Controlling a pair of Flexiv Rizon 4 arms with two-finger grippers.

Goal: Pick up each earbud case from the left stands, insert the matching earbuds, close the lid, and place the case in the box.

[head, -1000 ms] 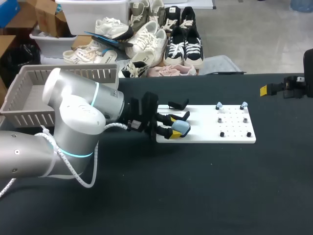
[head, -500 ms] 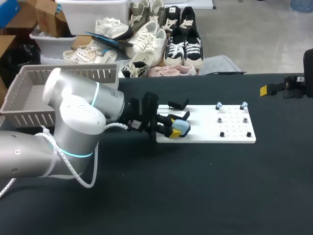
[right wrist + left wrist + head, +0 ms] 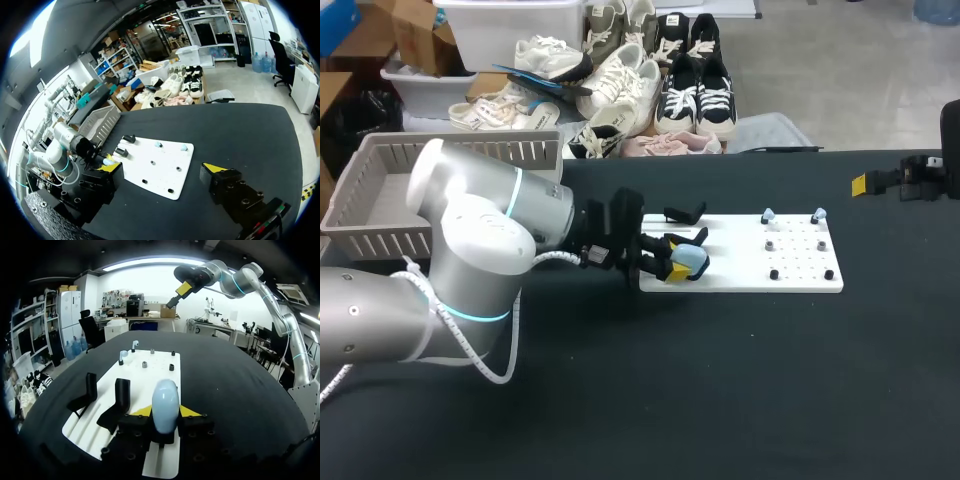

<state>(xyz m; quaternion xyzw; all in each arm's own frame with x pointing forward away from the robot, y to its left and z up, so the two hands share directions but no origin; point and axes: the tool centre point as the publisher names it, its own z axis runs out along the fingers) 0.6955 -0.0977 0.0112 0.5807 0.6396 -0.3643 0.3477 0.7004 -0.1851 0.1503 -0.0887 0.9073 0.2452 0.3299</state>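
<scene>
A pale blue earbud case sits at the near left end of the white board. My left gripper is shut on it. In the left wrist view the case stands upright between both yellow tips, touched from two sides. Two empty black stands lie beside the gripper. Two pale blue earbuds stand on pegs at the board's far right. My right gripper hovers open at the table's far right edge, away from the board, its fingers spread wide.
A grey slatted basket stands at the table's back left, behind my left arm. Small black pegs dot the right half of the board. Black tabletop spreads in front of the board and to its right.
My left gripper's fingers have closed in onto the pale blue case. Both arms have otherwise stayed where they were.
</scene>
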